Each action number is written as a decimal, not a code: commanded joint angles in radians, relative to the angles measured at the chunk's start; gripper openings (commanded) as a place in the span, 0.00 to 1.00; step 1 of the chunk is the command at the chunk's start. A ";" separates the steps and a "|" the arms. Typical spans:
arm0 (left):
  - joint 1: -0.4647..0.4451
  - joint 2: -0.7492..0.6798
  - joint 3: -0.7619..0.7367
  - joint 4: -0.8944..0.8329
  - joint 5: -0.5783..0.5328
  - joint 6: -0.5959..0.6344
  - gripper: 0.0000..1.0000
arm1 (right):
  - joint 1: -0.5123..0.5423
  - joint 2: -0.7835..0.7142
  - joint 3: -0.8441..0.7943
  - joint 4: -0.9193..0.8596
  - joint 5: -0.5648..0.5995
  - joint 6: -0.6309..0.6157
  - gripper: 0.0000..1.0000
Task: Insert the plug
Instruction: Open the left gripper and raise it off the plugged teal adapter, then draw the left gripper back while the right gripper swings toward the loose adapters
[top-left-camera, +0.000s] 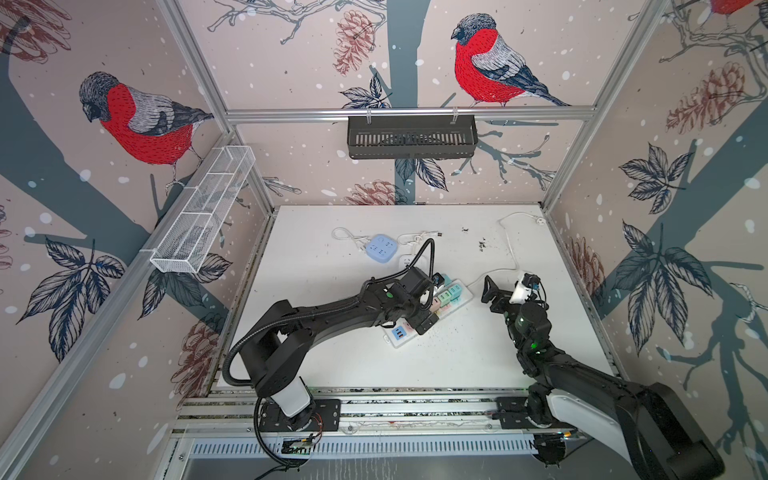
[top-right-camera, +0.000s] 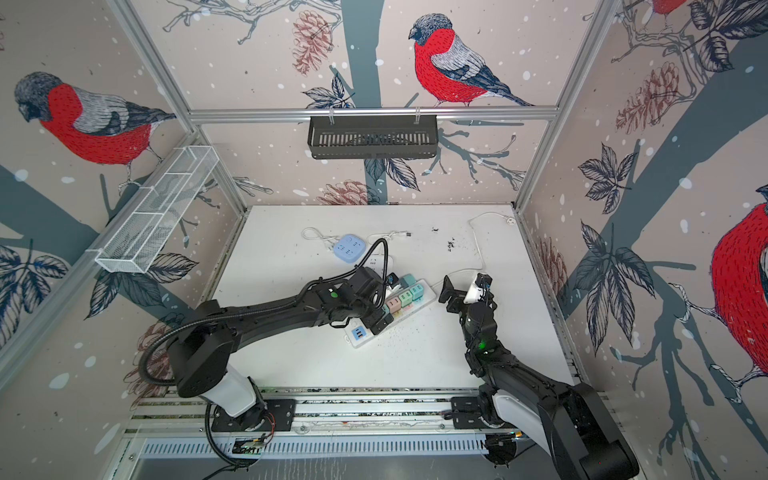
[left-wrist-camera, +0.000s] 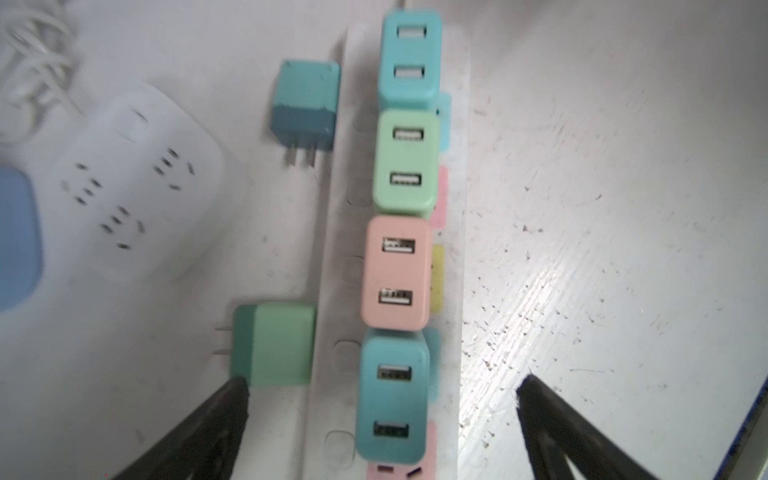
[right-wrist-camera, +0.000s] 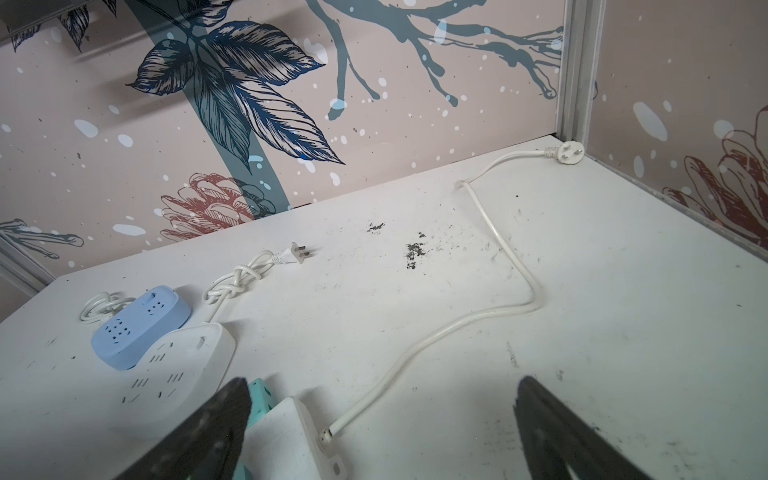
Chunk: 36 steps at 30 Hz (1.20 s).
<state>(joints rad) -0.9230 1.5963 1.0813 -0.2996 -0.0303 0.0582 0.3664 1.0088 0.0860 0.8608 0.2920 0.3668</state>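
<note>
And here's the long white plastic power strip (left-wrist-camera: 334, 232), lying flat at the centre of the frame in both top views with its sockets facing up, so every plug goes in from straight above. Four blocky two-port USB chargers stand in a row along it: a light teal one (left-wrist-camera: 409, 58), a mint green one (left-wrist-camera: 405, 164), a pink one (left-wrist-camera: 395, 272), and the plug in question, a teal charger (left-wrist-camera: 392, 399), in the socket beside the pink one.

The left pincer (left-wrist-camera: 382, 386) is spread wide to either side of that teal plug, holding nothing. The plug stands on its own, so I'd say the socket is doing the gripping. It looks seated with perhaps a slight lean.

Two spares wait on the white tabletop (right-wrist-camera: 623, 332) just beside the strip: a green charger (left-wrist-camera: 278, 345) and a darker teal charger (left-wrist-camera: 305, 104), both on their sides with their prongs clear of the surface, which should make them easy to grab.

Right of centre in both top views, the right pincer (right-wrist-camera: 382, 390) hangs open and empty above the end of the strip where the white cord (right-wrist-camera: 490, 309) comes out, well placed to steady the strip if needed
</note>
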 joint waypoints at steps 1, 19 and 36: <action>0.003 -0.080 0.013 0.078 -0.114 0.004 0.98 | 0.002 0.006 0.009 0.023 0.018 -0.004 1.00; 0.029 -0.577 -0.432 0.906 -0.451 -0.103 0.98 | 0.025 0.017 0.184 -0.273 -0.035 0.051 0.99; 0.329 -0.724 -0.580 0.759 -0.526 -0.353 0.98 | 0.457 0.275 0.913 -1.175 -0.059 0.059 0.78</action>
<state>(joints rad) -0.6815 0.9012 0.5072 0.5346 -0.6941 -0.1474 0.8021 1.2285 0.9413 -0.1410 0.2722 0.4480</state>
